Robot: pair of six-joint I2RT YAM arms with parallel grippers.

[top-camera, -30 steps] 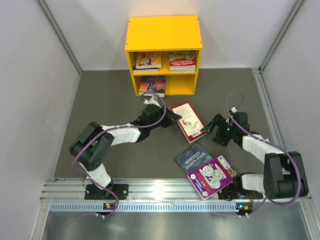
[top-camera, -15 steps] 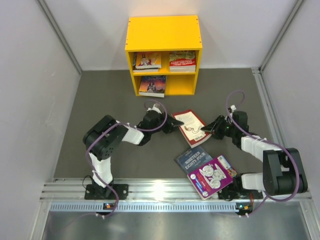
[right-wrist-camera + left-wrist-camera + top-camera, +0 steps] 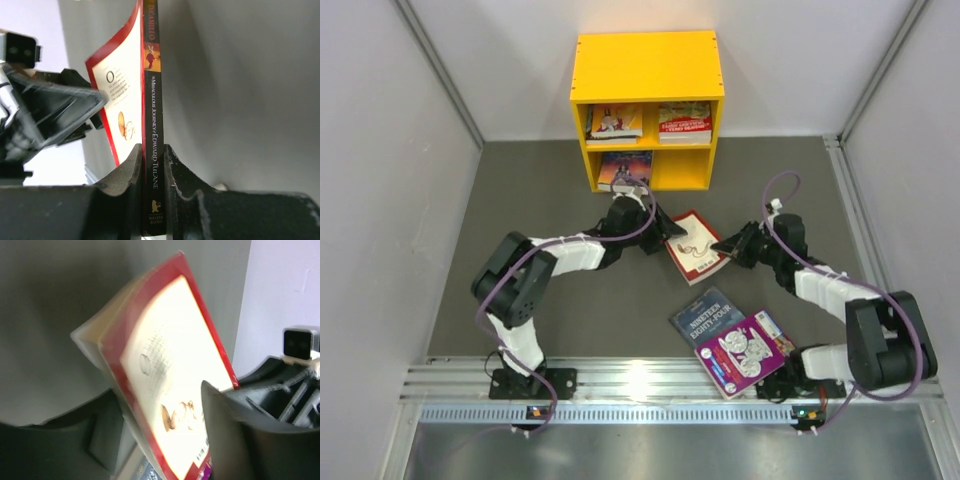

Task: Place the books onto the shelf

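The left claw is released: its jaws stand apart, one on each side of the red-cream book, with the book's edge between them. To the right, the right claw is clenched on the book's spine and holds it up with its cover facing up.

Hazard: the right claw grips only a short strip of spine, so the book may pivot or slip down onto the worktop. The back cover also bows away from the pages. It may snag on the left claw's fingers or on the yellow shelf beyond both claws.
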